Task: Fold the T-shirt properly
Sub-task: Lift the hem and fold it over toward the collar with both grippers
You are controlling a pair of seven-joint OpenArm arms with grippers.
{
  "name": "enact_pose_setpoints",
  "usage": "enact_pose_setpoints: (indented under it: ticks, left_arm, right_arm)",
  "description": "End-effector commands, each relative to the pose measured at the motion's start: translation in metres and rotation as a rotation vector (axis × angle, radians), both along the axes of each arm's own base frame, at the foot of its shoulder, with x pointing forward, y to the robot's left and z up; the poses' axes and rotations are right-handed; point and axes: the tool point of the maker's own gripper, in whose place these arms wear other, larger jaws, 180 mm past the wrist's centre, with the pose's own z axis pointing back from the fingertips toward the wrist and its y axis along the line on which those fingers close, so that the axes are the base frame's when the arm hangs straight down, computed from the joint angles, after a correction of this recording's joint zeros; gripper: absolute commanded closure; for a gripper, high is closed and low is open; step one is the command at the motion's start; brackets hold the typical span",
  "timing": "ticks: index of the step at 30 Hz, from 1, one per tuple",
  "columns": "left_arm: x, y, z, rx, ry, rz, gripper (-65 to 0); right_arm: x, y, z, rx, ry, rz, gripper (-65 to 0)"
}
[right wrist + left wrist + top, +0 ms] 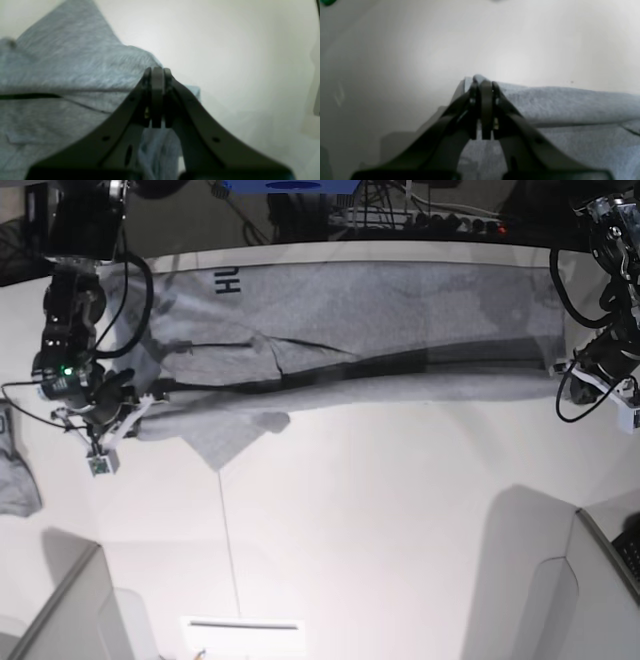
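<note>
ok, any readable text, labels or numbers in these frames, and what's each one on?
"HU": black capitals on the T-shirt, at its far edge in the base view; the rest is folded out of sight.
Dark print on the small grey cloth at the table's edge: too small to read.
Both wrist views: no text.

a white table (380, 510) under soft light, dark cables (400, 215) behind it.

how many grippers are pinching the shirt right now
2. The right gripper is shut on one end of the T-shirt, the left gripper on the opposite end, with the cloth stretched between them across the table.
</note>
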Motion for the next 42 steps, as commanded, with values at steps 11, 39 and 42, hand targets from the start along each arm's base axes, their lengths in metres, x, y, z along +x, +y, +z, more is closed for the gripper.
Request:
enact_pose_setpoints:
  ticks: [11, 39, 42]
  left_arm:
    - [-0.011, 0.015, 0.013, 0.050, -0.021, 0.024, 0.0]
    - [-0.081, 0.012, -0.031, 0.059, 0.201, 0.007, 0.0]
    - [-0.084, 0.010, -0.032, 0.061, 0.211, 0.001, 0.0]
  right_arm:
    - [-0.009, -0.016, 0.043, -0.063, -0.049, -0.026, 0.0]
    - [-0.086, -0.032, 0.016, -0.098, 0.128, -0.076, 0.0]
    - [-0.095, -0.033, 0.010, -0.098, 0.151, -0.076, 0.0]
